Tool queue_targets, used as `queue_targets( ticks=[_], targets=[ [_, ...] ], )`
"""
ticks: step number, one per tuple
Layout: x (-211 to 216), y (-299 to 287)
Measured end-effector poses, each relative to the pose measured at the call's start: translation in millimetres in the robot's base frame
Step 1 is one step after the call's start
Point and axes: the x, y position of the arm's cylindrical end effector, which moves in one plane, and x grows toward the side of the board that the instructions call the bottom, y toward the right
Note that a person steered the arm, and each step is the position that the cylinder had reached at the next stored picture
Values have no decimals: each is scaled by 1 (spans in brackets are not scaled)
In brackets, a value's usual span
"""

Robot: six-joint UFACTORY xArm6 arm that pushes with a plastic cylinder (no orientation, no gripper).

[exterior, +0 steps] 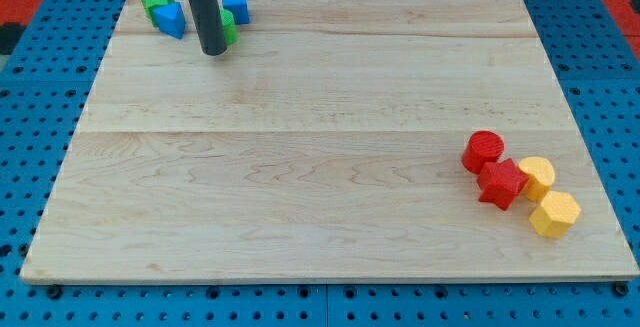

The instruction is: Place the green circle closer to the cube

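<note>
My tip (pixel 213 51) rests on the wooden board (pixel 300 167) near the view's top left. The rod hides most of the green circle (pixel 229 29), which shows just to the right of it, touching or nearly touching. The blue cube (pixel 235 5) sits right above the green circle. A blue triangle-like block (pixel 171 18) lies left of the rod, with a green star-like block (pixel 155 2) behind it.
At the view's right, a red cylinder (pixel 484 151), a red star-like block (pixel 502 183), a yellow block (pixel 538 176) and a yellow hexagon-like block (pixel 554 213) cluster together. Blue pegboard surrounds the board.
</note>
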Motion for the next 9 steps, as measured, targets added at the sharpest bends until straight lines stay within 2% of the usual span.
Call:
queue_targets(
  ticks=[1,2,3,5,7,8,9],
  targets=[
    [-23,14],
    [-28,17],
    [-27,-17],
    [-33,77],
    [-37,-1],
    [-45,46],
    [-79,107]
  ],
)
